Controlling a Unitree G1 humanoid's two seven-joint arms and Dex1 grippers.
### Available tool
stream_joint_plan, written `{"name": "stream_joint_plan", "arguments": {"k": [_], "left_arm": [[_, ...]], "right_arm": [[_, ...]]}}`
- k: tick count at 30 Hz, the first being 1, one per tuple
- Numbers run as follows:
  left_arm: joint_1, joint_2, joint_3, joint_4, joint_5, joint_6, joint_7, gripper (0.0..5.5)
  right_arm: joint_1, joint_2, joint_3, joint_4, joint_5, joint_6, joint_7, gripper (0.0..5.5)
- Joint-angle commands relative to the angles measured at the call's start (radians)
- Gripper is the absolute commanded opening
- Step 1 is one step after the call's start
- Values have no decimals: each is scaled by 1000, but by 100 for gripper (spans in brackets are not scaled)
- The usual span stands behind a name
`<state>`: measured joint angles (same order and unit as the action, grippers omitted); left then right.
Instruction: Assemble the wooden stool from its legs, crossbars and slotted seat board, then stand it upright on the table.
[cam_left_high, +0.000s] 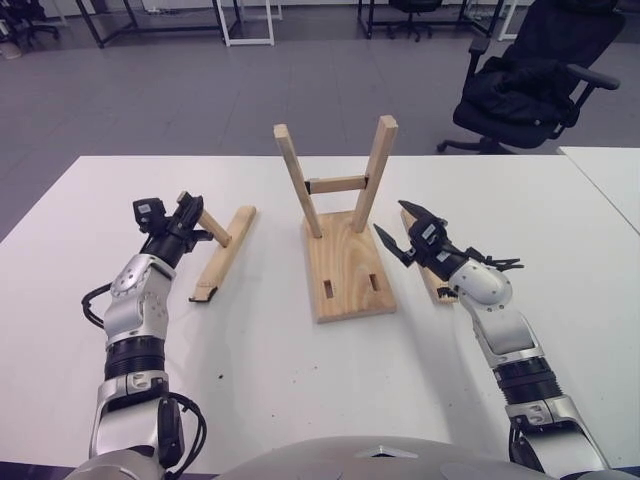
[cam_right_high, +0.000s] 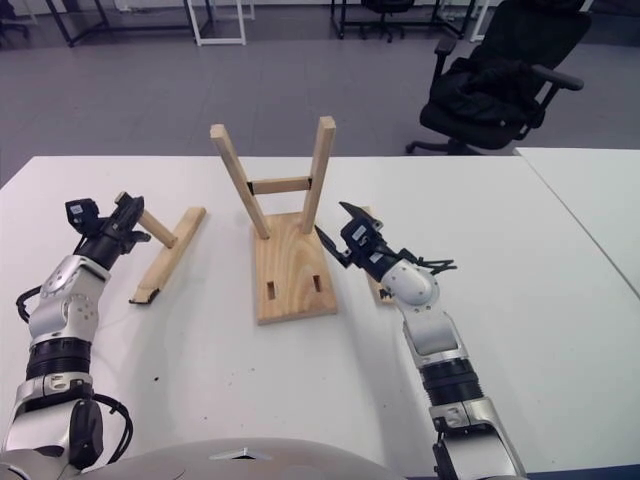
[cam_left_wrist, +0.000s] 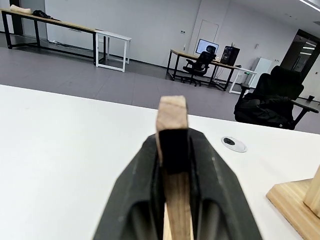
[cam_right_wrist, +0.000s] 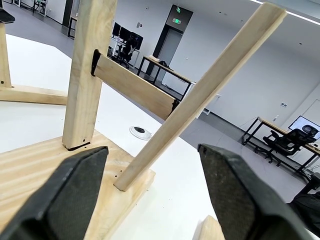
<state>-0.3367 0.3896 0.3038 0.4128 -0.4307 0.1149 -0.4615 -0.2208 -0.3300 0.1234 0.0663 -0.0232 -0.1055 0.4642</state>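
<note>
The slotted seat board (cam_left_high: 350, 262) lies flat mid-table. Two legs (cam_left_high: 297, 180) (cam_left_high: 374, 172) stand up from its far end, joined by a crossbar (cam_left_high: 337, 184). Two open slots (cam_left_high: 328, 288) show at its near end. To the left a long leg (cam_left_high: 225, 252) lies on the table, and a short wooden bar (cam_left_high: 213, 226) meets it at an angle. My left gripper (cam_left_high: 192, 215) is shut on that bar (cam_left_wrist: 172, 117). My right gripper (cam_left_high: 400, 236) hangs open just right of the board, its fingers (cam_right_wrist: 65, 200) facing the upright legs (cam_right_wrist: 90, 70). Another wooden piece (cam_left_high: 437, 285) lies under my right wrist.
A black office chair (cam_left_high: 530, 80) stands on the floor beyond the table's far right corner. A second white table (cam_left_high: 610, 180) adjoins on the right. A round cable grommet (cam_left_wrist: 233, 144) sits in the tabletop behind the stool. White tabletop stretches bare toward me.
</note>
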Motion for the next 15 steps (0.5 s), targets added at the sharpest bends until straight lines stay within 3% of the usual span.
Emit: {"name": "stream_joint_plan", "arguments": {"k": [1, 8, 15], "left_arm": [[74, -18, -95, 137, 131, 39, 40, 41], [90, -41, -128, 284, 146, -30, 22, 41], [14, 20, -121, 89, 149, -59, 77, 41]], "right_arm": [[0, -11, 14, -5, -33, -17, -3, 334], [-13, -10, 21, 1, -44, -22, 1, 334], [-40, 2, 14, 14, -49, -37, -11, 334]]}}
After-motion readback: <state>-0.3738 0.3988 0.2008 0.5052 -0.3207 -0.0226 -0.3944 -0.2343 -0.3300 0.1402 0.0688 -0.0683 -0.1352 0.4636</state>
